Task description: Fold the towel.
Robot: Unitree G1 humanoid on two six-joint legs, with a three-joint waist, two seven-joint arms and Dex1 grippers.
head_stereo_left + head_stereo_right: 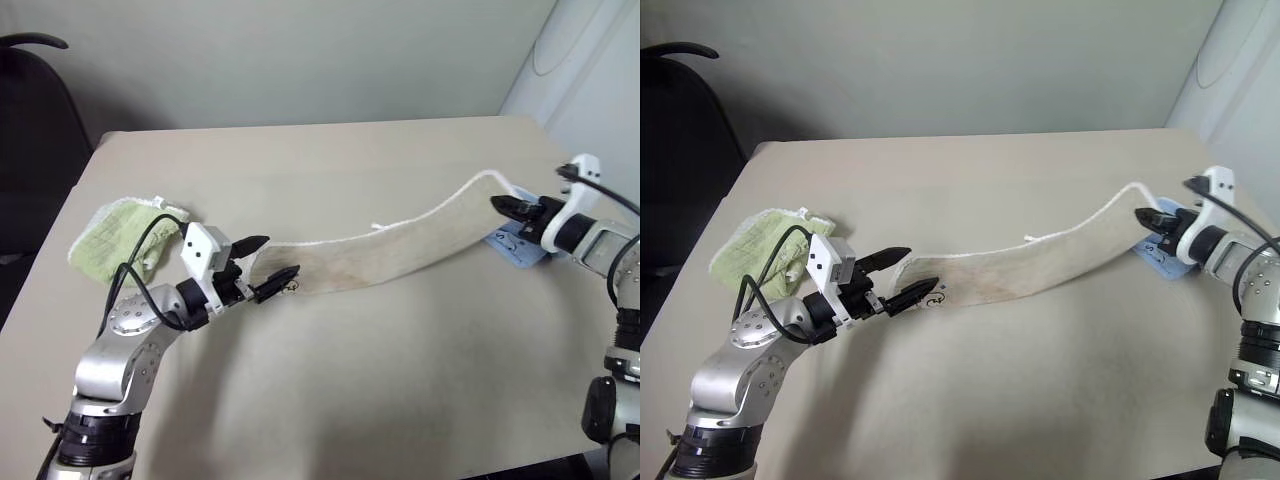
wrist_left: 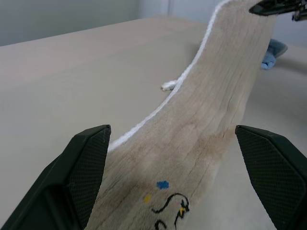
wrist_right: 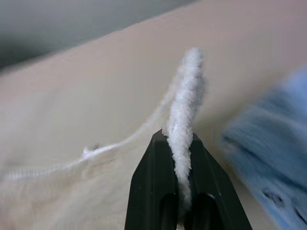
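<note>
Thin beige terry towel (image 1: pixel 400 250), white corded edging, arcs centre to right, possibly folded double. Right gripper (image 1: pixel 502 206) clenched on edging; left gripper (image 1: pixel 268 262) spread wide.

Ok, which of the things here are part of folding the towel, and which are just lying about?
In the job:
- towel, one end lifted
- right gripper, shut on the towel's edge
- left gripper, open at the towel's other end

Lying about:
- green cloth, near the table's left edge
- blue cloth, under the right gripper
- table
- dark chair
</note>
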